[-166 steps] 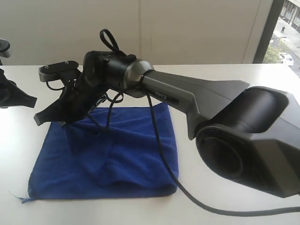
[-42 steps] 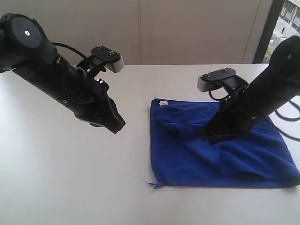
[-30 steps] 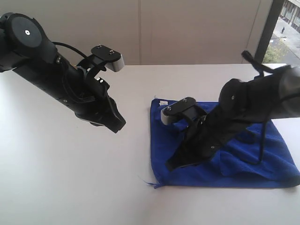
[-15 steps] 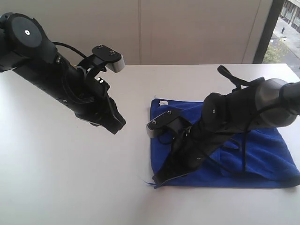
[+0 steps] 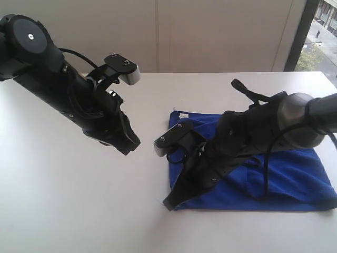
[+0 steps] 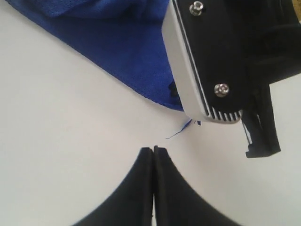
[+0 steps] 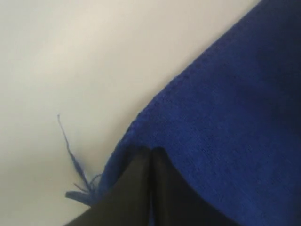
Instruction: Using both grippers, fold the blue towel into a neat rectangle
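**A:** Where's the blue towel (image 5: 295, 176)?

**B:** It lies flat on the white table (image 5: 79, 211), off toward 3 o'clock in the exterior view. It is rumpled through the middle, and a small white label (image 5: 183, 115) sits at its 11 o'clock corner.

**A:** And the right gripper (image 5: 169, 202)?

**B:** It is down at the towel's 7 o'clock corner, with its arm lying across the cloth from about 2 o'clock. In its own wrist view the two fingers are pressed together, tips right at the hem. Whether any cloth is caught between them, I cannot tell. A loose thread (image 7: 70, 150) trails from that corner onto the bare table.

**A:** The left gripper (image 5: 130, 143)?

**B:** That one is clenched too, on nothing. It hangs over bare table at about 10 o'clock from the right gripper's tip, clear of the cloth's edge. Its wrist view shows the fingers closed with white table beneath them. Just beyond are the towel's corner and the same thread. The right arm's silver-edged camera block (image 6: 207, 61) sits over that corner.
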